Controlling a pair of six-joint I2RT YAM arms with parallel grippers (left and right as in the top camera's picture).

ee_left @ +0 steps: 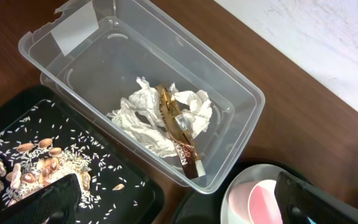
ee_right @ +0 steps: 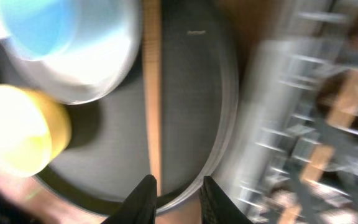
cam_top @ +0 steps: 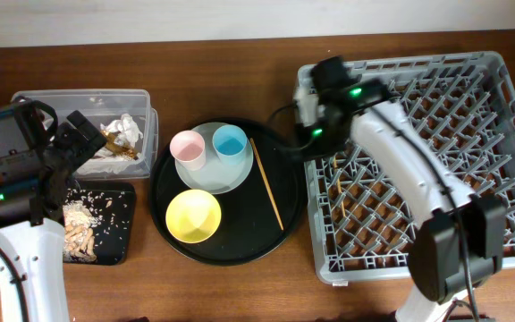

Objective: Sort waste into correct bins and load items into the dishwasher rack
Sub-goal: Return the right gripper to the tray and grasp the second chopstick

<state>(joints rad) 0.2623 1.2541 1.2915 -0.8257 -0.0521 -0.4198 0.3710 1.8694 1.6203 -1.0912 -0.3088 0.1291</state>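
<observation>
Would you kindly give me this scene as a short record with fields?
clear box: tissues and foil wrapper inside
shallow black tray: food scraps
round tray: plate carrying pink cup and blue cup; yellow bowl; one chopstick
rack: right of round tray
left claw: open, empty, by clear box
right claw: slightly open, empty, at rack's left edge

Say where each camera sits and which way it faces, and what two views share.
Overhead: fixed above the table, facing straight down; the left arm and right arm show.
Left wrist: on the left arm, facing down into the clear box holding tissues; the left gripper, open wide, frames the bottom corners.
Right wrist: on the right arm, facing down, blurred, at the round black tray and a chopstick; the right gripper shows below.
Shared: overhead and right wrist both show the yellow bowl.
</observation>
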